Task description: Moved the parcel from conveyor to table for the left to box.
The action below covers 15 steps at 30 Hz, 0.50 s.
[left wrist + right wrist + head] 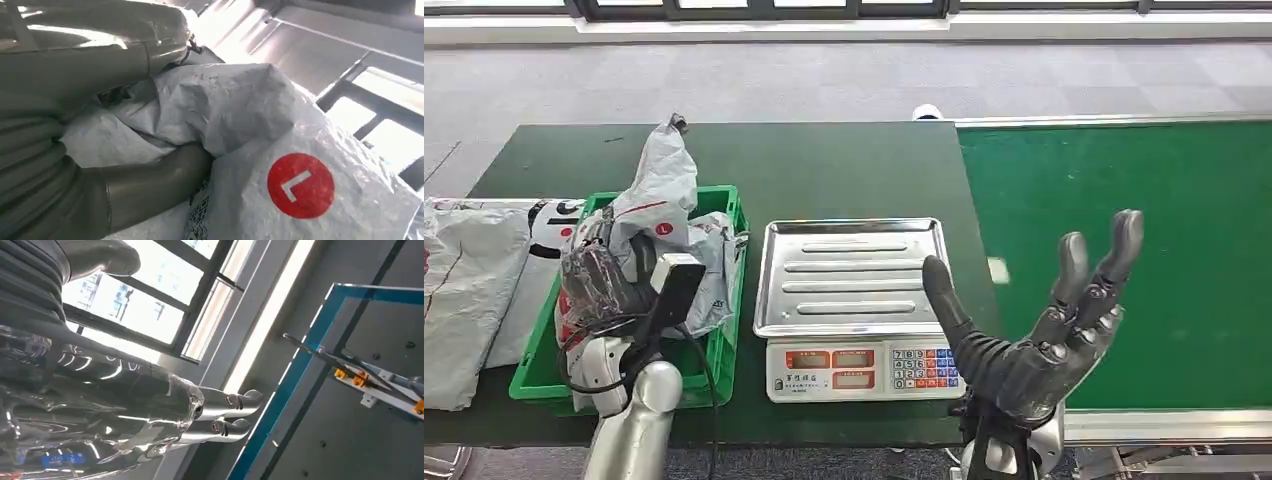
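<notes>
Parcel: crumpled grey-white plastic mailer bag w/ red round logo [661, 190], standing tall in the green plastic crate [729, 290] at counter's left; in the left wrist view the same bag [260, 150] lies pressed against the thumb.
Left robot hand: [614, 285] wrapped in clear film, low in the crate, grasping the parcel; fingers mostly hidden by bag folds.
Right robot hand: [1049, 330] dark, raised palm-up between scale and belt, fingers spread, holding nothing; in the right wrist view its fingers [220, 415] point up toward the ceiling.
Step (judged): boxing phase; parcel already off the belt and inside the crate, left robot hand not yet let go.
Next move (judged): release the bag and lift the hand straight up, w/o dragging the bag's tall top out again; right hand free to reach for another parcel.
Counter: dark green top [824, 170], carries crate and scale.
Scale: steel ribbed-tray weighing scale w/ keypad [852, 300], just right of crate, tray bare.
Conveyor: bright green belt [1144, 230], at the right.
Other bags: flat grey mailers [469, 280] left of crate, plus another bag under the parcel.
Obstructions (judged): crate rim and piled bags crowd the left hand's exit; scale sits between the two hands.
</notes>
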### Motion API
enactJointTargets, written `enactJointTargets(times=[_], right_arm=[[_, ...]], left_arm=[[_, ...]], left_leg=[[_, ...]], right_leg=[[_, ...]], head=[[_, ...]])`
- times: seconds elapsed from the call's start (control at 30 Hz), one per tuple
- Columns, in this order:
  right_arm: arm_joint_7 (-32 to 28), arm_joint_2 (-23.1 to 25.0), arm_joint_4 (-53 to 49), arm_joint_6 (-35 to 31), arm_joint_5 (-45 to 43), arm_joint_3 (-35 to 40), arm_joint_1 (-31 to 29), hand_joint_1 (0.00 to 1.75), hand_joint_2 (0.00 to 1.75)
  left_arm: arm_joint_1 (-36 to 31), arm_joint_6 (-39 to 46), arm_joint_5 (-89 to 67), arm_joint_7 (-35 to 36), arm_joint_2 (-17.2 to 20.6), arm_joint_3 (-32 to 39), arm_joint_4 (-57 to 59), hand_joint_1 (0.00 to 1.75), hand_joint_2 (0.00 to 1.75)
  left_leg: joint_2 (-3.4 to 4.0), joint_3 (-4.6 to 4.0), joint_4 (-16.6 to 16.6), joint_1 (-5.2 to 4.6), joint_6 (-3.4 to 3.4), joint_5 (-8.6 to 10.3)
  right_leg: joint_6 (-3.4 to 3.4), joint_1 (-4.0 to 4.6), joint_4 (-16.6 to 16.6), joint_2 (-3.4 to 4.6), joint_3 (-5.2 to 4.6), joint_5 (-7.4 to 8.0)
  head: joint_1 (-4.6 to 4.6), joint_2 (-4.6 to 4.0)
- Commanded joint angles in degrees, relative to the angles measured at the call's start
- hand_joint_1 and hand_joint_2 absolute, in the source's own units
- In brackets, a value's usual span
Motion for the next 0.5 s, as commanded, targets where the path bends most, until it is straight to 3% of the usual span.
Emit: enactJointTargets(times=[0.03, 0.13, 0.5], right_arm=[[-0.05, -0.47, 2.74, 0.04, -1.01, -3.38, -3.28, 0.0, 1.75], [-0.05, -0.76, 4.87, 0.04, -1.69, -3.13, -4.27, 0.0, 1.75], [-0.05, -1.26, 4.28, 0.04, -1.74, -2.81, -3.37, 0.0, 1.75]], left_arm=[[-2.69, -1.74, 1.53, 6.42, 4.02, -1.55, 7.14, 0.0, 1.75], [-1.73, -0.24, 8.2, 3.78, 4.46, -2.9, 5.18, 0.0, 1.75], [0.22, -0.13, 9.19, 3.49, 3.9, -4.79, 1.38, 0.0, 1.75]], left_leg=[[0.0, 0.04, -0.06, 0.03, -0.03, 0.03], [0.08, 0.07, -0.06, 0.02, -0.02, 0.02], [0.05, 0.09, -0.15, 0.05, -0.03, 0.05]], right_leg=[[-0.01, 0.04, -0.07, -0.11, 0.06, 0.02], [0.0, 0.03, -0.07, 0.0, 0.06, 0.03], [0.0, 0.06, -0.19, -0.11, 0.15, 0.06]], head=[[0.0, 0.0], [0.0, 0.02], [0.0, 0.0]])
